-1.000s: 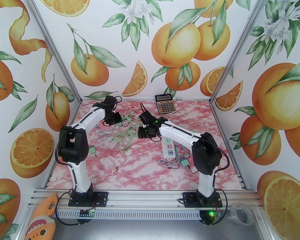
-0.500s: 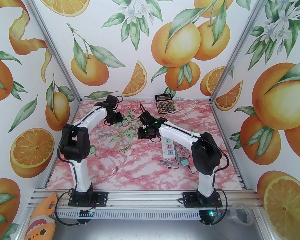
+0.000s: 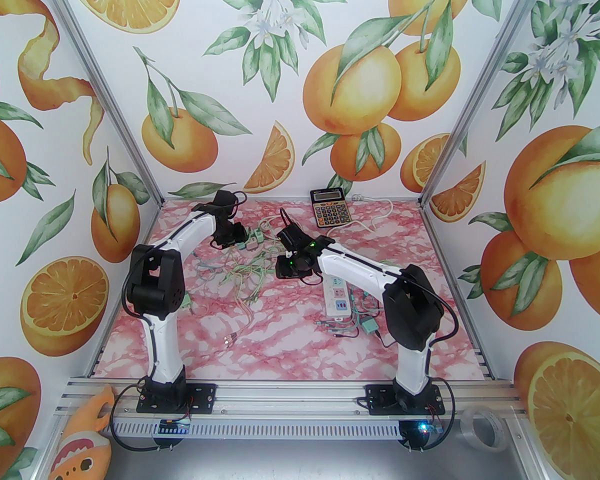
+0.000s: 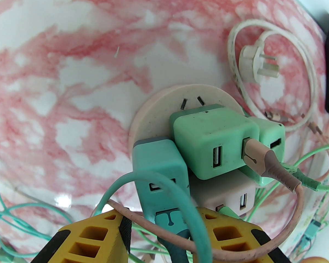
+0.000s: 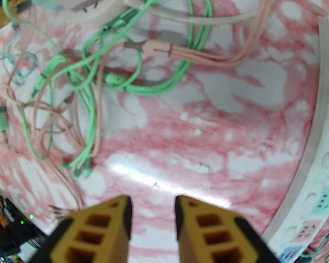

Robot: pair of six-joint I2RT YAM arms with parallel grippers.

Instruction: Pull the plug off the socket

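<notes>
Left gripper, bottom of my wrist frame: fingers apart, straddling the cable of the teal plug, which sits mid-frame, seated in the round socket. Right gripper is spread too, nothing between, just table.

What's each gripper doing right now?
Left gripper: open, straddling the teal charger's USB plug, not clamped.
Right gripper: open, empty.

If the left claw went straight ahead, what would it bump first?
Probably the teal cable plug between the fingers of the left gripper, then the teal charger it enters; depth is unclear.
</notes>
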